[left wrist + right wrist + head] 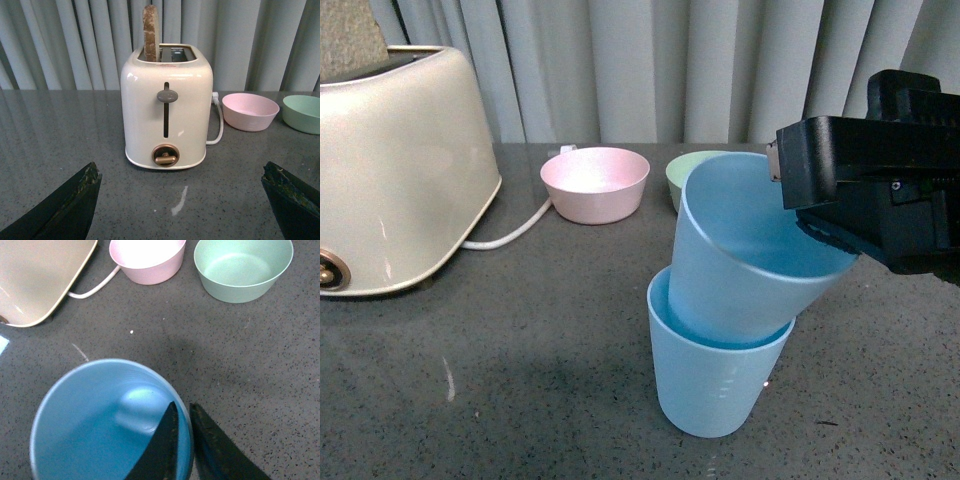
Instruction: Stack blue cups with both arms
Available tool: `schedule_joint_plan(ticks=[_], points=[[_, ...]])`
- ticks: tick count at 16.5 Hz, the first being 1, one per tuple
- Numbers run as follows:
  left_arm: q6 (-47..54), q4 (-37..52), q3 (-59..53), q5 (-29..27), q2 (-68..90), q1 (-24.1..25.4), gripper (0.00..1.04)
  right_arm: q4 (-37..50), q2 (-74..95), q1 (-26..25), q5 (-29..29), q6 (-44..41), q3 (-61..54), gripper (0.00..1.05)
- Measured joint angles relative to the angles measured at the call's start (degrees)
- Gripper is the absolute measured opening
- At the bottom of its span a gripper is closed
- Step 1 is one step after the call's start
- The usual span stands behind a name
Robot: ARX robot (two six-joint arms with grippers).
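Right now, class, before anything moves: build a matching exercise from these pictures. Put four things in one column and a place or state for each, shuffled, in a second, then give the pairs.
Things
1. tilted light-blue plastic cup
2. lower light-blue plastic cup
3. round pink bowl
4. brown toast slice

Places or states
A. stands on the grey table with another cup's base inside it
B. sticks up from the cream toaster
C. gripped at the rim by the right claw
D. sits beside the pale green bowl

Pairs: 1-C, 2-A, 3-D, 4-B
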Motion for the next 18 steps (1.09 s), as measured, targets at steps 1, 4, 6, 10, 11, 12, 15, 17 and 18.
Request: schedule_joint_plan(ticks=[1, 4, 6, 10, 11, 12, 15, 17, 18], points=[[0.0, 0.0, 0.0, 0.0, 0.0, 0.0, 0.98, -0.5, 0.0, 0.0, -0.2, 0.1, 0.1, 0.17], [0.0, 0.0, 0.0, 0.0, 0.0, 0.0, 0.98, -1.2, -0.3, -0.1, -0.4, 0.3, 1.0, 0.41], [0.0, 0.0, 0.0, 0.0, 0.0, 0.0, 0.98, -1.7, -2.9, -2.4, -1.0, 0.4, 3.4, 0.75], [0.0, 0.0, 0.0, 0.0, 0.0, 0.0, 0.98, -1.3, -6.2, -8.4, -3.2, 1.7, 4.0, 0.97], [0.0, 0.0, 0.0, 0.0, 0.0, 0.0, 0.98, -0.4, -7.7, -10.4, -4.2, 2.3, 3.8, 0.98], [0.0, 0.0, 0.0, 0.0, 0.0, 0.0, 0.98, 1.2, -10.2, -12.8, -4.9, 3.2, 2.6, 0.98], [0.0, 0.0, 0.0, 0.0, 0.0, 0.0, 0.98, 7.3, -18.8, -19.1, -5.0, 5.4, -4.8, 0.98], [0.0, 0.0, 0.0, 0.0, 0.0, 0.0, 0.98, 11.0, -24.7, -23.3, -5.4, 8.5, -11.5, 0.98], [0.0, 0.0, 0.0, 0.0, 0.0, 0.0, 0.98, 13.5, -27.8, -24.5, -4.1, 8.7, -14.8, 0.98]])
